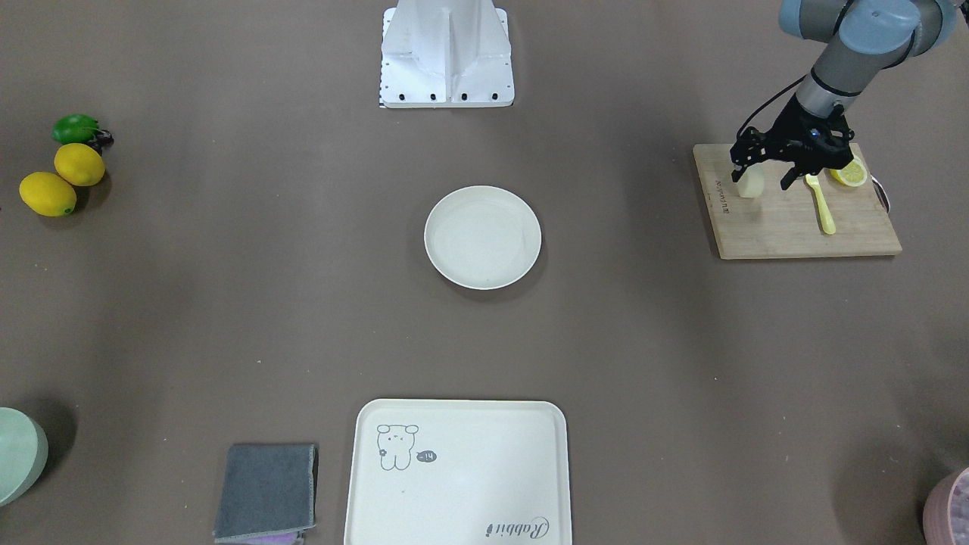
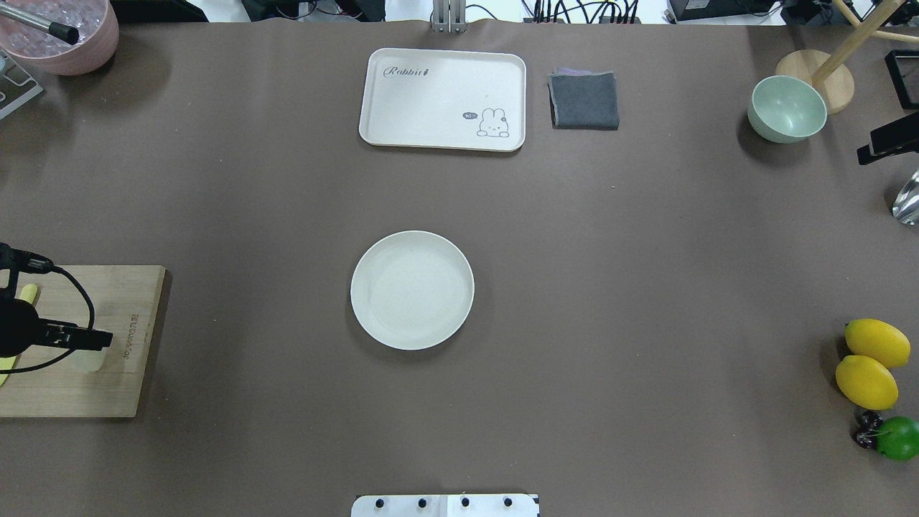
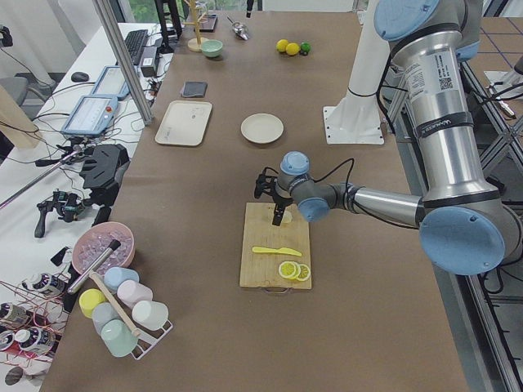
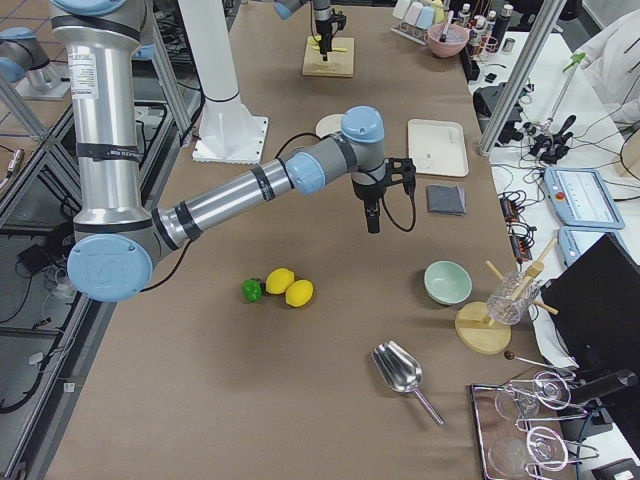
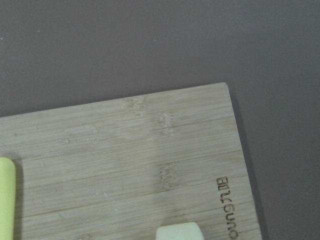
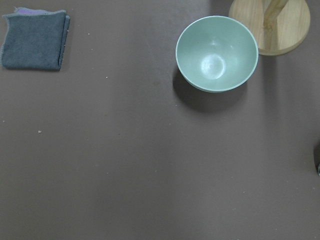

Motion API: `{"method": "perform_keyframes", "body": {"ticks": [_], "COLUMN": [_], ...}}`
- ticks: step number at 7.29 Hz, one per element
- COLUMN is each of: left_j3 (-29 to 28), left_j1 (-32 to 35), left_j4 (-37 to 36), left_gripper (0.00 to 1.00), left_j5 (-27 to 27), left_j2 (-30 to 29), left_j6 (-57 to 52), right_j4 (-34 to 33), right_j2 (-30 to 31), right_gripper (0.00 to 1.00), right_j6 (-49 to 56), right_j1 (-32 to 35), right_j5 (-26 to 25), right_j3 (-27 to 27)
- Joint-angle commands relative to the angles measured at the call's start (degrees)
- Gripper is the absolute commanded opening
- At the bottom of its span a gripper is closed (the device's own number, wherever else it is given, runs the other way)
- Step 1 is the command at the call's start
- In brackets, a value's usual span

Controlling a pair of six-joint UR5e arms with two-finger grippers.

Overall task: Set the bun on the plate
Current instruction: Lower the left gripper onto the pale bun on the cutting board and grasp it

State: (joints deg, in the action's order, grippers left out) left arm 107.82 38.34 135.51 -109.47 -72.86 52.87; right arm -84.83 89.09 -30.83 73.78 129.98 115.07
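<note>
Your left gripper point(image 1: 761, 181) hangs wide open astride the bun point(image 1: 750, 185) on the cutting board point(image 1: 780, 227) at the table's left end, so centre it, close gently, then lift toward the plate point(image 1: 482, 237).

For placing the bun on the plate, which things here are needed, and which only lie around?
Needed: bun, plate, left gripper.
Lying about: cutting board, lemon slices, yellow knife, tray, grey cloth, lemons, green bowl.
</note>
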Motion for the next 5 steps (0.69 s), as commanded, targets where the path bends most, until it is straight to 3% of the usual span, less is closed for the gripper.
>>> {"method": "perform_keyframes", "body": {"ticks": [1, 4, 5], "left_j3": [-0.7, -0.5, 0.2], "left_j1": [-1.9, -2.1, -2.0], "left_j4": [0.0, 0.1, 0.1], "left_gripper": [0.69, 0.37, 0.34], "left_j5": [1.1, 1.0, 0.9], "left_j2": [0.0, -0.1, -0.1], "left_j6": [0.0, 0.0, 0.0], "right_j4": [0.2, 0.2, 0.2], "right_j2": [0.6, 0.6, 0.6], "right_gripper": [1.0, 1.0, 1.0], "right_j6": [0.2, 0.3, 0.3], "right_j1": [0.5, 0.7, 0.7], "right_j5": [0.0, -0.1, -0.1], "right_j3": [0.1, 0.1, 0.0]}}
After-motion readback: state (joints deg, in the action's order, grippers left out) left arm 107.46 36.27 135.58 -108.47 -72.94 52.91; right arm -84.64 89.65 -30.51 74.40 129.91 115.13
